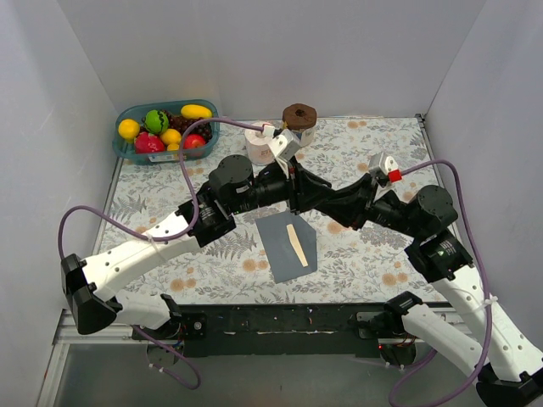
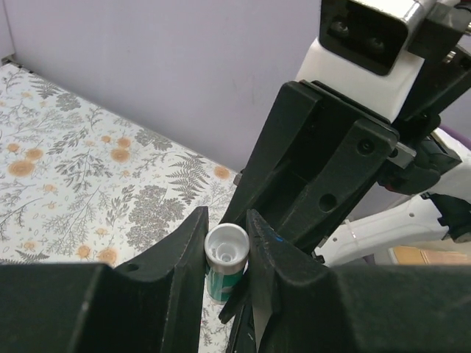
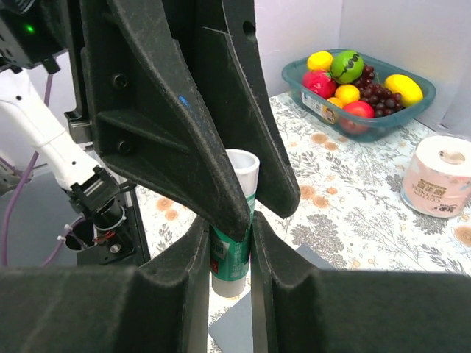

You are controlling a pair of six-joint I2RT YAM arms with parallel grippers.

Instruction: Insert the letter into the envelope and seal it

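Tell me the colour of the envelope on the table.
The flat paper envelope is dark slate-grey; top external view.

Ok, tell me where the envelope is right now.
In the top view the envelope lies flat on the table, near-centre, just on the near side of where the left arm and right arm meet.

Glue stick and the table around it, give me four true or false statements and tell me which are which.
1. Both the left gripper and the right gripper are closed on the glue stick. True.
2. The fruit basket sits at the near right corner of the table. False: far left corner.
3. The envelope lies flat on the table. True.
4. The tissue roll lies inside the fruit basket. False: it stands on the table, outside it.
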